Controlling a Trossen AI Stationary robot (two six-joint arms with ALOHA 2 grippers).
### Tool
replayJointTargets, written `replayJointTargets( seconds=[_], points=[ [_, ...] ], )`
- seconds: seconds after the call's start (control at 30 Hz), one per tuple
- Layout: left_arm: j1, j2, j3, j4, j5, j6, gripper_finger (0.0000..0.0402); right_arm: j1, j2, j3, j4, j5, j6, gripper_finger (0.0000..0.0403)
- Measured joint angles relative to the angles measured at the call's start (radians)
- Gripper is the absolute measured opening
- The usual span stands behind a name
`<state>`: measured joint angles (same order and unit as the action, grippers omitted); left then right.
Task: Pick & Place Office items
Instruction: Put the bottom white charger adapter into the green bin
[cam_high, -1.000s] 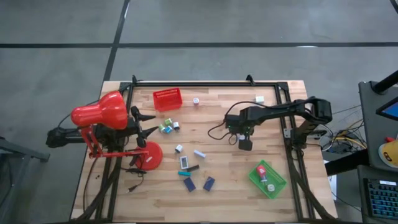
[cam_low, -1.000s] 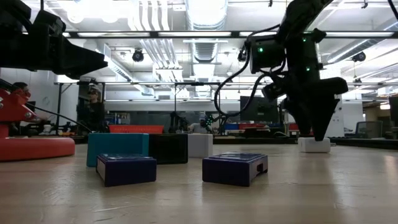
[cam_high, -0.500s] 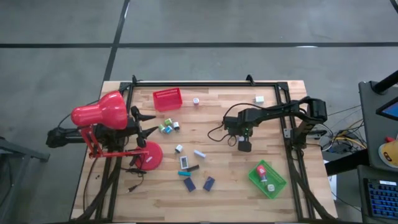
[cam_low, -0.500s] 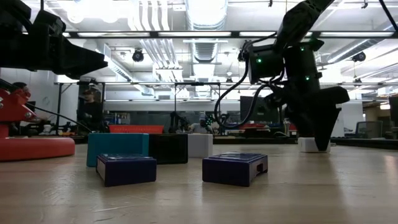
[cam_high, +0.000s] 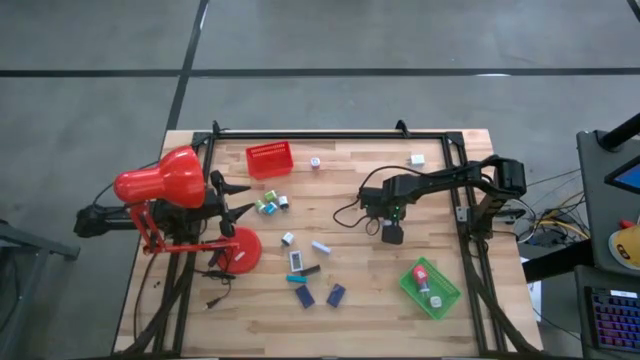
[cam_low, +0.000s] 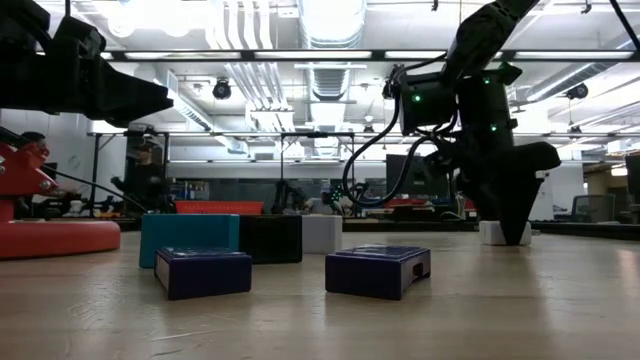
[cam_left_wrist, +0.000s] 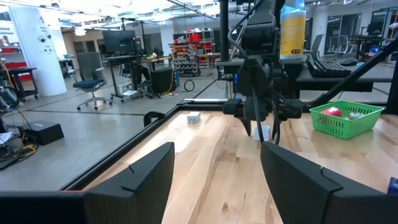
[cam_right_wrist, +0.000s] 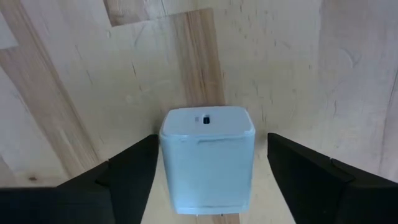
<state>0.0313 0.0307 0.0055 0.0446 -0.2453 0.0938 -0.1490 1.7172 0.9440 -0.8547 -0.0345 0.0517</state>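
My right gripper (cam_high: 393, 236) points straight down over a small white block (cam_right_wrist: 207, 158) that stands on the table right of centre. Its two fingers are on either side of the block, with a gap showing at one side. The same block (cam_low: 503, 233) shows in the low view behind the fingers. Other office items lie scattered near the middle: navy blocks (cam_high: 305, 297) (cam_high: 336, 294), a teal piece (cam_low: 188, 238) and small white pieces (cam_high: 321, 246). My left gripper (cam_left_wrist: 217, 168) waits open and level at the table's left edge, under the red lamp (cam_high: 160, 183). My right gripper comes at the white block from above, one finger (cam_right_wrist: 134, 177) close against the block's side (cam_right_wrist: 166, 168) and the other finger (cam_right_wrist: 298, 180) a little way off. Whether either finger touches, I cannot tell. The block stands on the table.
A green tray (cam_high: 430, 287) holding a few items stands at the near right, and a red tray (cam_high: 269, 159) at the far left of centre. The lamp's round base (cam_high: 240, 250) sits near the left. More small pieces lie at the far edge (cam_high: 417, 159) (cam_high: 315, 161).
My right gripper has come down a little over the white block, still pointing down. The block has stayed where it was.
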Motion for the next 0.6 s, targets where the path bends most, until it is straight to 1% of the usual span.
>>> replayJointTargets(
  seconds=[0.4,0.5,0.6],
  points=[
    [0.0,0.0,0.0,0.0,0.0,0.0,0.0245,0.0,-0.001,0.0,0.0,0.0,0.0,0.0192],
    [0.0,0.0,0.0,0.0,0.0,0.0,0.0245,0.0,-0.001,0.0,0.0,0.0,-0.003,0.0179],
    [0.0,0.0,0.0,0.0,0.0,0.0,0.0245,0.0,-0.002,0.0,0.0,0.0,-0.003,0.0178]
  ],
)
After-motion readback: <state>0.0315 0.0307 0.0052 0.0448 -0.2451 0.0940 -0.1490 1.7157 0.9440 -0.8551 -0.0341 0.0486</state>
